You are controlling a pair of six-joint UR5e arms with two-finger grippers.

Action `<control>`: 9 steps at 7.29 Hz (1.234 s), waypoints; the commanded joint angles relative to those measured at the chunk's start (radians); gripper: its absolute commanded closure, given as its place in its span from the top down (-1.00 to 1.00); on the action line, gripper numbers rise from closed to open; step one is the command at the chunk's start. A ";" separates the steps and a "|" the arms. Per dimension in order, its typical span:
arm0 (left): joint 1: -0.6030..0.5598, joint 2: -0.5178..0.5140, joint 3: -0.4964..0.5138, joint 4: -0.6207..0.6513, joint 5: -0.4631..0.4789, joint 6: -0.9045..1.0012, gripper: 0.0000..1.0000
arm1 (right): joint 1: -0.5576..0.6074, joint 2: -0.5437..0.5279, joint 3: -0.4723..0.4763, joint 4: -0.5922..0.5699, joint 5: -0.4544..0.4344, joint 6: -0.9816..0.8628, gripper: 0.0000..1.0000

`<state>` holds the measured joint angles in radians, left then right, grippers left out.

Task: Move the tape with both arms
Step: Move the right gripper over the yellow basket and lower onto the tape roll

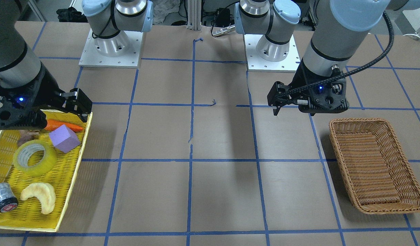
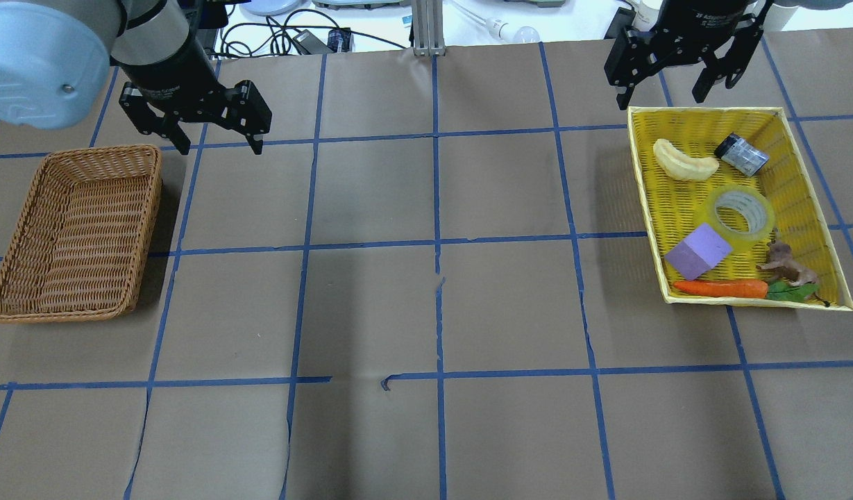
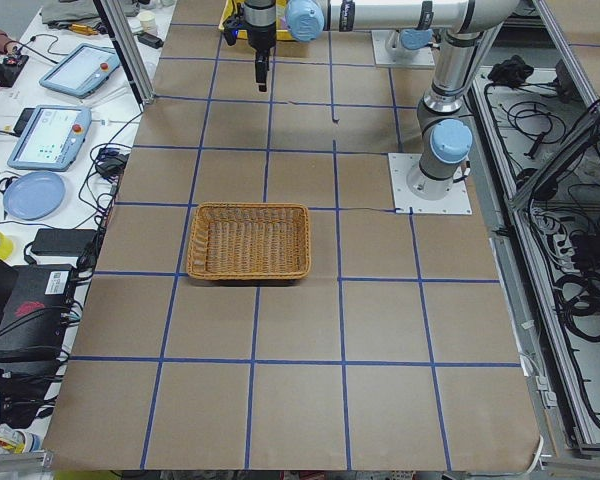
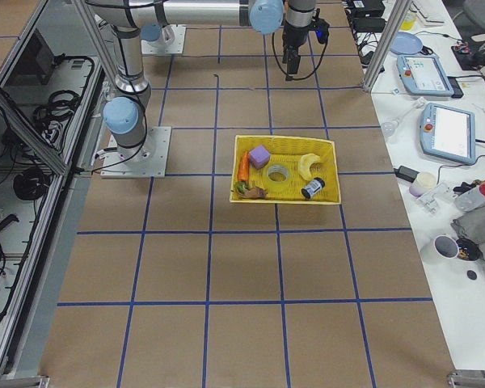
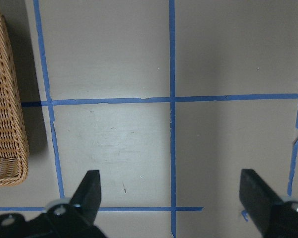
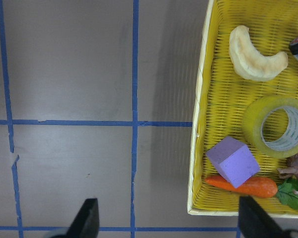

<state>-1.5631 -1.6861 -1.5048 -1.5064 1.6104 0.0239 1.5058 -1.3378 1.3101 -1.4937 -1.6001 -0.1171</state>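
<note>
Both grippers are spread wide and hold nothing. The left gripper [image 5: 170,181] hangs above bare table just beside the basket [image 2: 72,229]. The right gripper [image 6: 168,208] hangs above the table by the inner rim of the tray [image 6: 218,99], clear of everything in it. The tape [image 1: 45,165], a glossy translucent yellowish ring with a whitish core, lies flat in the middle of the yellow mesh tray. Around the roll are a matte purple cube [image 2: 697,251], a carrot [image 2: 721,288], a pale crescent [image 2: 684,161], a small grey can [image 2: 742,154] and a brown animal figure [image 2: 787,267]. The basket is a rectangle of woven brown wicker. The table [image 2: 433,312] is covered in brown paper marked into squares with blue tape. Cables and tablets lie on the benches around it.
</note>
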 commanded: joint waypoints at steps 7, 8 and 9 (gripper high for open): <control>0.000 -0.001 0.000 0.000 -0.001 -0.001 1.00 | -0.293 0.066 0.146 -0.238 0.008 -0.594 1.00; -0.002 -0.001 0.000 0.000 -0.006 -0.001 1.00 | -0.333 0.077 0.260 -0.416 0.012 -0.715 1.00; -0.002 -0.001 0.000 0.000 -0.010 -0.001 1.00 | -0.378 0.115 0.343 -0.554 0.014 -0.798 1.00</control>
<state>-1.5641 -1.6874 -1.5049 -1.5064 1.6050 0.0230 1.1843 -1.2585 1.5383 -1.8623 -1.5896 -0.7925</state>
